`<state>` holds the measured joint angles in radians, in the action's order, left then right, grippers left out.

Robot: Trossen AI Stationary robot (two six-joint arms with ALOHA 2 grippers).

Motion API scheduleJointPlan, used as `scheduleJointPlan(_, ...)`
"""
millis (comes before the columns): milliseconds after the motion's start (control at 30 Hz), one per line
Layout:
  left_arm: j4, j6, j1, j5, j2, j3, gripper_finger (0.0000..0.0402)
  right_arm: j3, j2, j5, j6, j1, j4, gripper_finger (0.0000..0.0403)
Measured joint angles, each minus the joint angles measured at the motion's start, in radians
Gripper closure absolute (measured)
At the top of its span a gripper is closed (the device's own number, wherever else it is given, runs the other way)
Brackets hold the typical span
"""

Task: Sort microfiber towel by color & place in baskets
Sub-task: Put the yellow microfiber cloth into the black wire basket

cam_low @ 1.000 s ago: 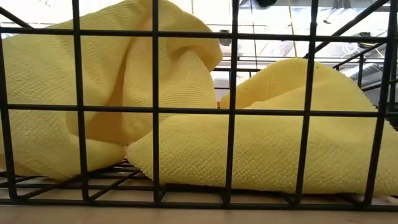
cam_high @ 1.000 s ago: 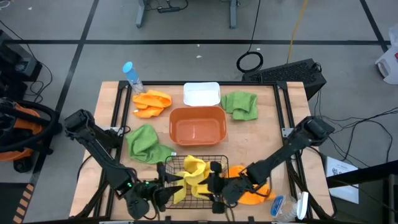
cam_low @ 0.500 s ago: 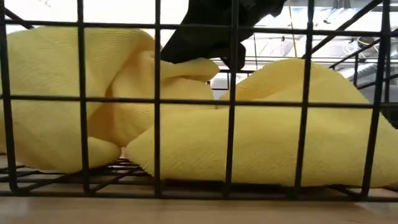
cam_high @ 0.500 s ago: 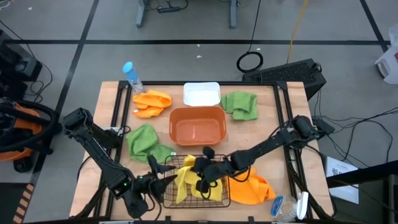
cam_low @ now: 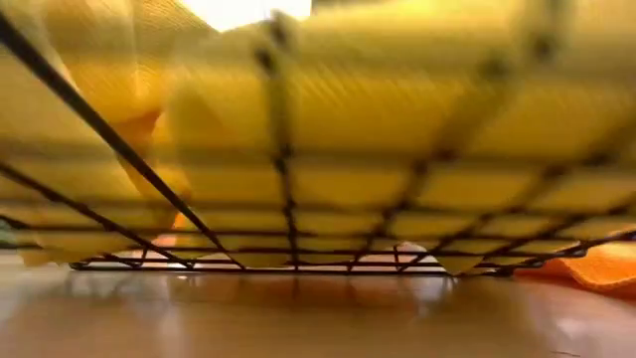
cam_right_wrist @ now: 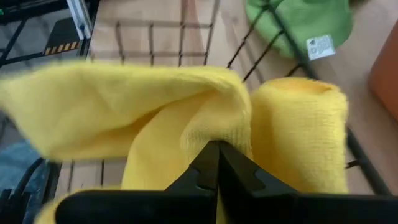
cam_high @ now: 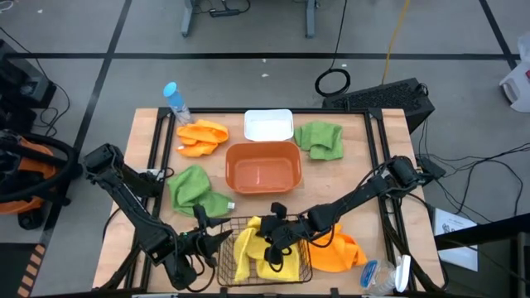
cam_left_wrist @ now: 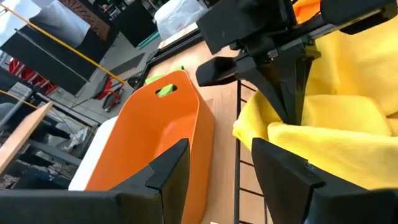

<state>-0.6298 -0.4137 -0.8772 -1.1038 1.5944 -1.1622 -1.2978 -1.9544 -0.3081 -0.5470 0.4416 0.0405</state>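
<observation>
The black wire basket [cam_high: 308,263] stands near the table's front edge with two yellow towels [cam_high: 252,250] inside. In the low view its floor grid [cam_low: 288,199] shows from below, so the near side is tipped up. My left gripper [cam_high: 217,242] is above its left end. My right gripper [cam_high: 277,236] reaches in from the right, shut on a yellow towel [cam_right_wrist: 155,99]. Two green towels [cam_high: 195,189] [cam_high: 321,139] and two orange ones [cam_high: 203,136] [cam_high: 335,252] lie on the table. My left gripper is part open above the basket's left end, with nothing between its fingers. It comes nearly level from the table's left. The basket sits tilted, its far bottom edge [cam_low: 288,267] on the table. My right gripper pinches a raised fold of the yellow towel [cam_right_wrist: 208,127] between its shut fingertips. It slants down into the basket from the table's right. The rest of the towel lies bunched in the basket.
The orange-brown tub [cam_high: 263,147] stands just beyond the basket, with the white bin [cam_high: 268,116] behind it. A blue-capped bottle [cam_high: 175,101] stands at the far left corner. Small items lie at the near right corner [cam_high: 370,273].
My right gripper has gone left and down from the basket's right side into the basket and taken hold of a yellow towel. My left gripper has rolled at the wrist. The basket has tipped, near side up, and shifted a little toward the near edge.
</observation>
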Motion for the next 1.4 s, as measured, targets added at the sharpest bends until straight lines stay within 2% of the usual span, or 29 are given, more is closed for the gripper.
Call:
scheduleJointPlan(433, 0.056, 0.001, 0.000, 0.000, 0.000, 0.000, 0.0221, -0.003, 0.001, -0.027, 0.029, -0.001, -0.019, 0.0403)
scheduleJointPlan(833, 0.082, 0.001, 0.000, 0.027, 0.000, 0.000, 0.0221, -0.060, 0.001, -0.028, 0.052, -0.002, 0.015, 0.0403)
scheduleJointPlan(1100, 0.106, -0.066, 0.008, 0.134, 0.019, 0.000, 0.0221, -0.157, 0.001, -0.025, 0.061, 0.020, 0.188, 0.0403)
scheduleJointPlan(1300, 0.086, -0.080, 0.013, 0.136, 0.061, 0.000, 0.0221, -0.221, 0.002, -0.028, 0.040, 0.069, 0.330, 0.0402)
scheduleJointPlan(1400, 0.083, -0.105, 0.013, 0.134, 0.060, 0.000, 0.0221, -0.222, 0.002, -0.080, 0.037, 0.099, 0.390, 0.0402)
